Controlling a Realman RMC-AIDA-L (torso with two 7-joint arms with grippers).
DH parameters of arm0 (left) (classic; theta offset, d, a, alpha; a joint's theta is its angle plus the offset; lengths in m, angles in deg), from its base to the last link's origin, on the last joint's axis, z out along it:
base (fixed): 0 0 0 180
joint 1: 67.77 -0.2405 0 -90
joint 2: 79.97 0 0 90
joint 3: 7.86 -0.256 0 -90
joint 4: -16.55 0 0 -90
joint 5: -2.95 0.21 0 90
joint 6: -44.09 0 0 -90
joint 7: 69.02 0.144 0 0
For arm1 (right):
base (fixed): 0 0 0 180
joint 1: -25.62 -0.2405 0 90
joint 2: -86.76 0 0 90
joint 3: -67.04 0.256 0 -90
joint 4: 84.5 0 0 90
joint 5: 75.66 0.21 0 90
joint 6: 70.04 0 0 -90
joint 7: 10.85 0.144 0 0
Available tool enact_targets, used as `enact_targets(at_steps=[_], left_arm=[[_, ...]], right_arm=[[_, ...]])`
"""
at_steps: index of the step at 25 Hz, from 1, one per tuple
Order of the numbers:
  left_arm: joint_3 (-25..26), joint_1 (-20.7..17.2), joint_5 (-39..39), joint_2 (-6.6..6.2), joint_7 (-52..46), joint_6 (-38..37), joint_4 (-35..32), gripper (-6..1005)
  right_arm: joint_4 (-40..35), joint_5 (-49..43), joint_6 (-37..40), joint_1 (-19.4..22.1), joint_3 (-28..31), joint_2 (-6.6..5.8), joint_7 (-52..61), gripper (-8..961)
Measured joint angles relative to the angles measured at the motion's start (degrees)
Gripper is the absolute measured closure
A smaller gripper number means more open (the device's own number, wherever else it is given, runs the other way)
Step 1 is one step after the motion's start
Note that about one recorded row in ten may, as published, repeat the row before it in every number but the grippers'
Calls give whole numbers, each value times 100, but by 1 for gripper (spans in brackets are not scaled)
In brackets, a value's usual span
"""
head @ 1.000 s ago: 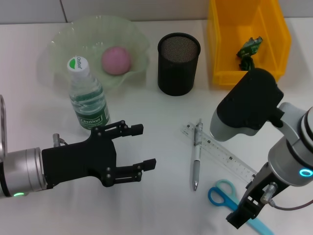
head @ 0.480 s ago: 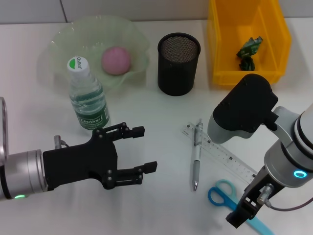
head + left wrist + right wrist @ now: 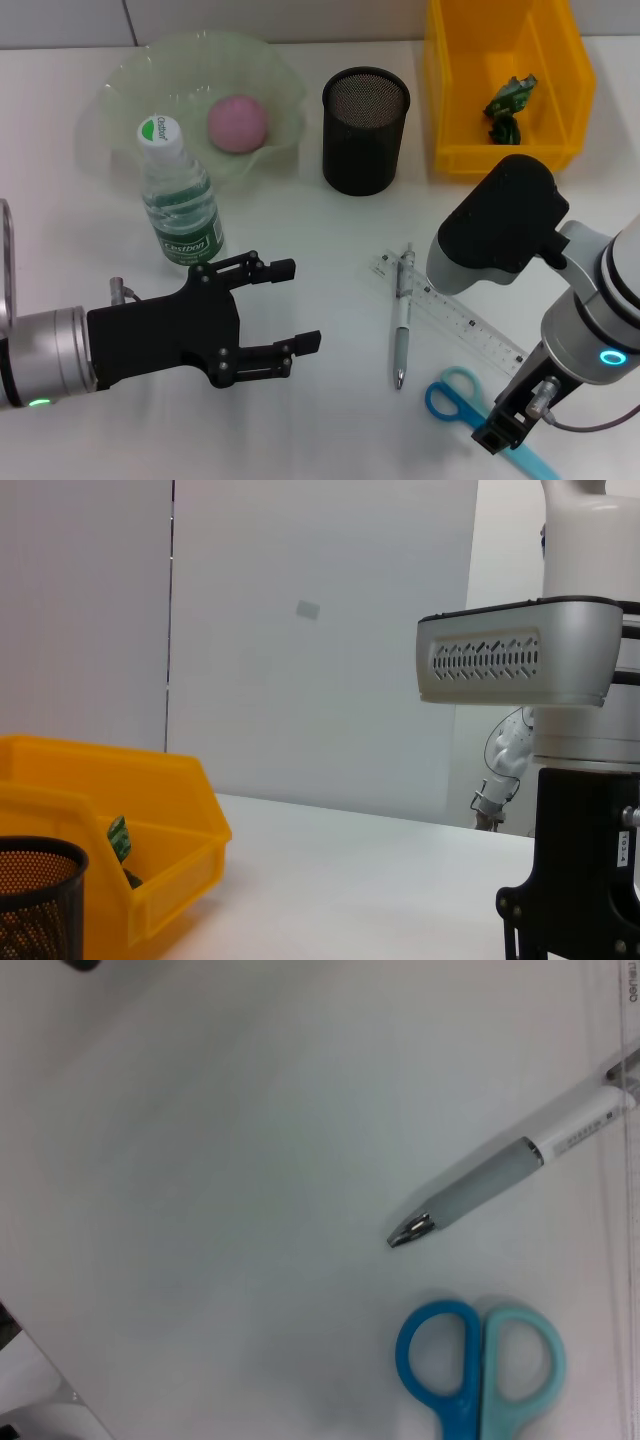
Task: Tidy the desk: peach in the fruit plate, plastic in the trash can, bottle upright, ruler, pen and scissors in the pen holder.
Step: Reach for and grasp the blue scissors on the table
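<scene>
at the near right of the white desk (image 3: 300, 240), the scissors (image 3: 470, 405) lie flat, blue and teal handle rings pointing toward the pen (image 3: 402, 315), blades running out under the right gripper (image 3: 503, 432). the right gripper sits directly over the blade end of the scissors; whether its fingers are spread or closed cannot be told, and no contact with the scissors is confirmed. the right arm is bent steeply downward from the elbow housing, wrist aimed at the desk. compared with one second ago, the right gripper has shifted slightly down and toward the scissors blades; the scissors, pen and ruler (image 3: 450, 312) have not moved.

the pen lies beside the ruler, its upper end crossing the ruler's edge. the empty black mesh pen holder (image 3: 365, 130) stands behind them. the green plastic (image 3: 508, 103) lies in the yellow trash can (image 3: 505, 85). the peach (image 3: 237, 123) rests in the fruit plate (image 3: 200, 105), and the bottle (image 3: 178, 200) stands upright just in front of it.

the left gripper (image 3: 285, 315) hovers near the bottle, fingers wide apart, holding nothing, forearm level; it has barely moved.
</scene>
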Motion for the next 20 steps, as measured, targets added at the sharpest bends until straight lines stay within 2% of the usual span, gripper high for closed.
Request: enact_targets(at_steps=[2, 13, 20], left_arm=[[-5, 3, 0, 5, 0, 0, 4, 201], [-7, -4, 0, 17, 0, -9, 3, 202], [-7, 10, 0, 17, 0, -12, 5, 202]], right_arm=[[34, -2, -30, -14, -38, -3, -1, 505], [147, -19, -89, -51, -137, -9, -6, 499], [202, -21, -119, -52, -137, -8, -7, 604]])
